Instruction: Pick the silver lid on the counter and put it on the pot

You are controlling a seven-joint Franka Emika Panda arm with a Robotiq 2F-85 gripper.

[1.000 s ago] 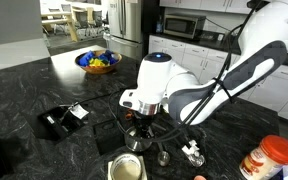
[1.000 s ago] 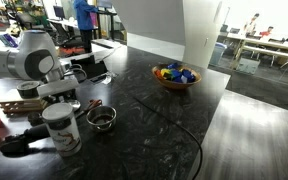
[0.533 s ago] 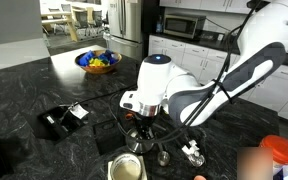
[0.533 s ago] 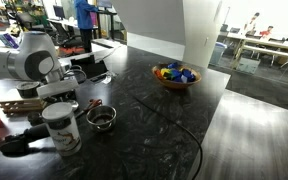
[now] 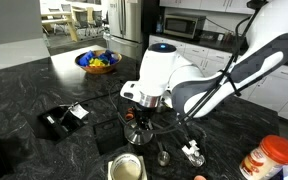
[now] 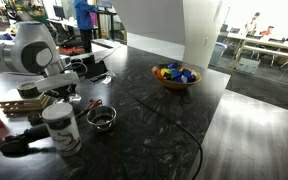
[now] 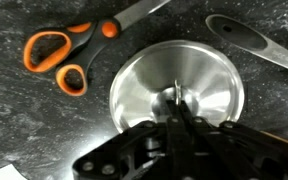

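Beside orange scissors (image 7: 108, 28), on dark counter (image 7: 24, 125), jaws pinched narrow on knob of silver lid (image 7: 139, 85)

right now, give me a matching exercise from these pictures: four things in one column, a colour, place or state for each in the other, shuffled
Things:
1. scissors
2. silver lid
3. pot
4. bowl

Descriptions:
a. uncovered, beside the white jar
b. filled with colourful pieces
c. orange handles
d. gripped at its centre knob by the tool

Pairs: 1-c, 2-d, 3-a, 4-b
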